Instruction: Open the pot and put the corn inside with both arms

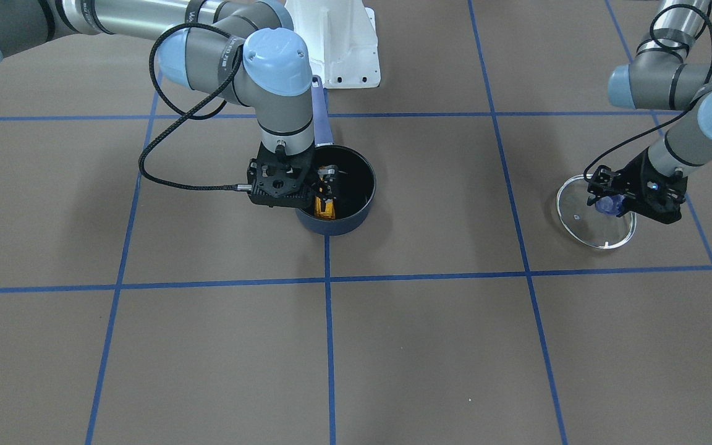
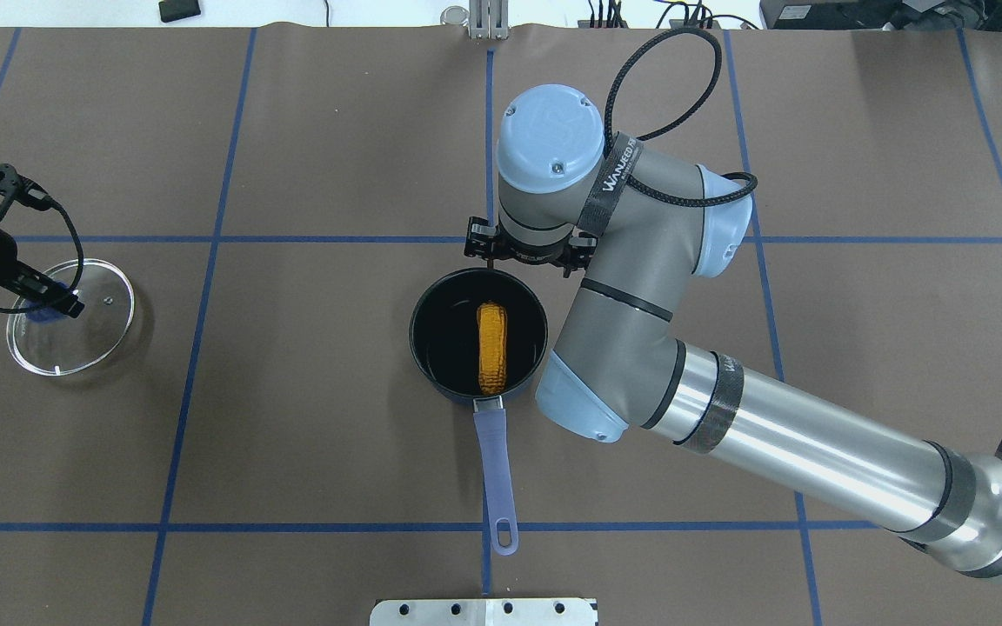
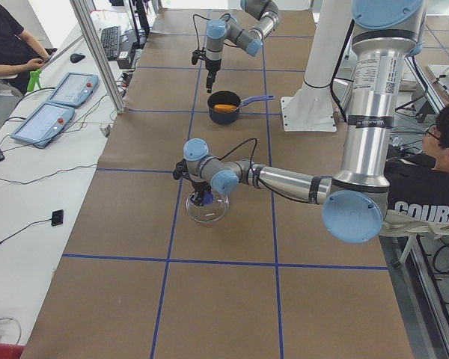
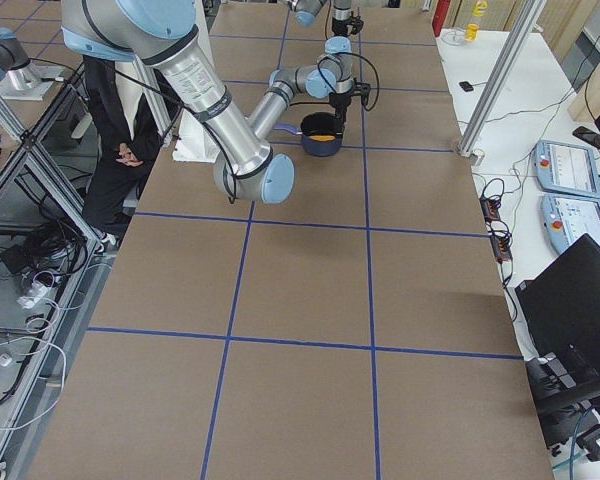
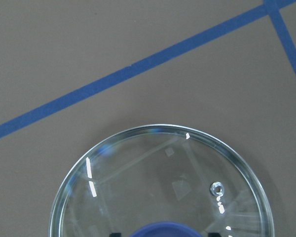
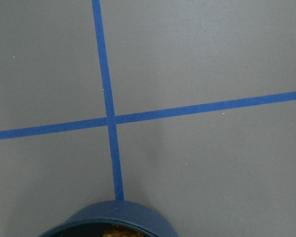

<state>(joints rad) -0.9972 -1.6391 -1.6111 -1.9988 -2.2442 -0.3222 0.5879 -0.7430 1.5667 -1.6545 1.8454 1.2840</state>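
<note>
The dark blue pot stands open at the table's middle with its purple handle toward the robot. The orange-yellow corn lies flat inside it, also seen in the front view. My right gripper hangs over the pot's far rim, jaws apart and empty, just above the corn. The glass lid hangs just above the table at the far left. My left gripper is shut on its blue knob.
The white robot base stands behind the pot. Blue tape lines grid the brown table. In the left side view an operator sits by tablets, and another person sits beside the robot.
</note>
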